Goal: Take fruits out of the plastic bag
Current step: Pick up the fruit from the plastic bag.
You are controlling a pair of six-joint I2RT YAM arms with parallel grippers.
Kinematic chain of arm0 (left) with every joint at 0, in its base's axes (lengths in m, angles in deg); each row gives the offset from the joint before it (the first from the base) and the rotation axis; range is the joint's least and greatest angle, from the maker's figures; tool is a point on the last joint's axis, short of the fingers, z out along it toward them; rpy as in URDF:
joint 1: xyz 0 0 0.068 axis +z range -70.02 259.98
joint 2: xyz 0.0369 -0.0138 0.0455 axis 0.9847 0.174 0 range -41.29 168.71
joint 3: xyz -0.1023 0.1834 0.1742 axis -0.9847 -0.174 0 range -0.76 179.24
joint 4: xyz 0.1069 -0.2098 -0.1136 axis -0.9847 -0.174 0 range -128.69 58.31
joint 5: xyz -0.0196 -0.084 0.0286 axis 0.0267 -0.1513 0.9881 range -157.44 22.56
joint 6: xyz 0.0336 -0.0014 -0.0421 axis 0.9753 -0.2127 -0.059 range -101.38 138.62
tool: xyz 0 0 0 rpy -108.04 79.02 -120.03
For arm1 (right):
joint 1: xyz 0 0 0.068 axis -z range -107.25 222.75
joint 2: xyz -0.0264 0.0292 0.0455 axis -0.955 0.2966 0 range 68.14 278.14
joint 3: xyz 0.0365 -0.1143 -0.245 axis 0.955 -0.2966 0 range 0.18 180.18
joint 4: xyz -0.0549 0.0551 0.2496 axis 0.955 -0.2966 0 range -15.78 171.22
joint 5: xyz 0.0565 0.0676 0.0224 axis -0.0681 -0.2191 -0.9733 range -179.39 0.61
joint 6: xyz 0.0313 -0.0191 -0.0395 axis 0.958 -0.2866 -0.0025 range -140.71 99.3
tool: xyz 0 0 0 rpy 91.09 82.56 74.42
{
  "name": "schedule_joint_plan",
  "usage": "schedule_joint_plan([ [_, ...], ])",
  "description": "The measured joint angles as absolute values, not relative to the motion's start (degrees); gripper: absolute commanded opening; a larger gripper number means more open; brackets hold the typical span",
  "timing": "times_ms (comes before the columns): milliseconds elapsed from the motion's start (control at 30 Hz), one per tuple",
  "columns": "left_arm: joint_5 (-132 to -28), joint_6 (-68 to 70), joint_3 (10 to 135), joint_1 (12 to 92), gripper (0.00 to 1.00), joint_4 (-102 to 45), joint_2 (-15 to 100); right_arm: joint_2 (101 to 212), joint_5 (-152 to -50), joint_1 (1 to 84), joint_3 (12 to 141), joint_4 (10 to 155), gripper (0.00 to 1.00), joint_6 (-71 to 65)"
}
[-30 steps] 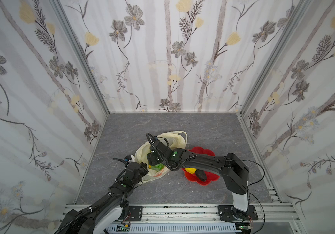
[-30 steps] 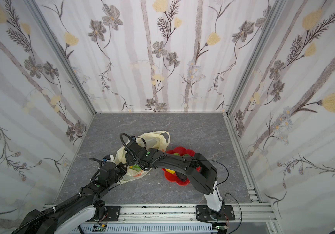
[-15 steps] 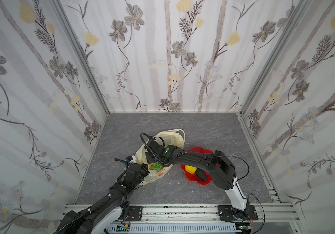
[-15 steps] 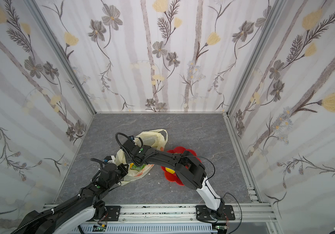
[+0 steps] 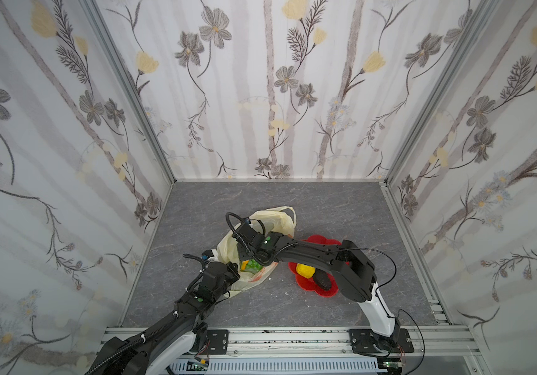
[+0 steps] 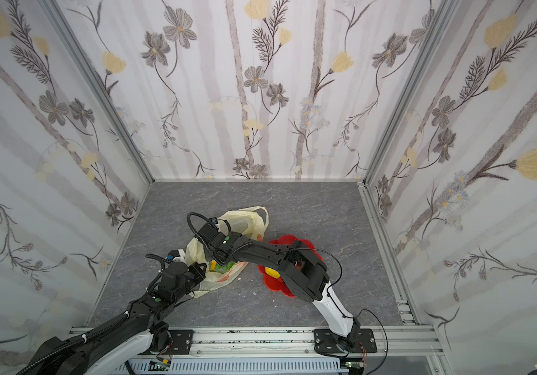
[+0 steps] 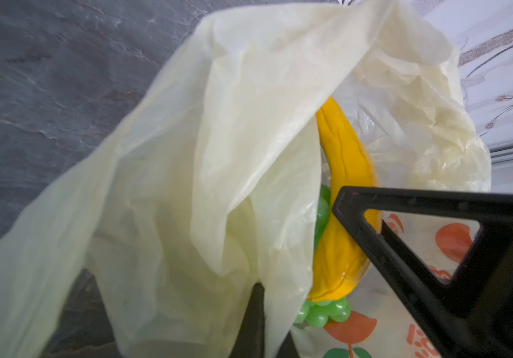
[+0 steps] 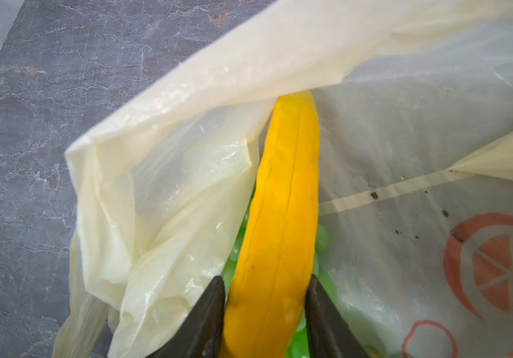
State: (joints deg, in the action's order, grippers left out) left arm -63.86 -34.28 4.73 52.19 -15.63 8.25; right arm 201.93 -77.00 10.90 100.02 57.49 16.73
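right wrist: right hand (image 8: 265, 280) clamps banana (image 8: 286, 186) | left wrist: left hand (image 7: 256, 299) pinches plastic bag (image 7: 171, 170)

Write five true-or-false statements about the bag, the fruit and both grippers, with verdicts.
1. The banana is out of the plastic bag. False: it lies inside.
2. Green grapes lie under the banana. True.
3. The right gripper has a finger on each side of the banana. True.
4. The red plate holds only a lemon. False: a dark avocado lies on it too.
5. The left gripper is open, clear of the plastic bag. False: it is shut on the bag's film.
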Motion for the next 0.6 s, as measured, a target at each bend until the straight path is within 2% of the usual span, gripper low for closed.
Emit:
schedule_joint_plan([
  [167,-63.5,-34.3,4.7,52.1,0.0,-15.7,8.1,201.7,-76.8,10.9,99.9,57.5,0.32,16.7],
  [600,-62.0,-32.5,6.3,52.1,0.0,-15.7,9.4,193.0,-76.9,10.9,93.7,60.5,0.3,16.3],
])
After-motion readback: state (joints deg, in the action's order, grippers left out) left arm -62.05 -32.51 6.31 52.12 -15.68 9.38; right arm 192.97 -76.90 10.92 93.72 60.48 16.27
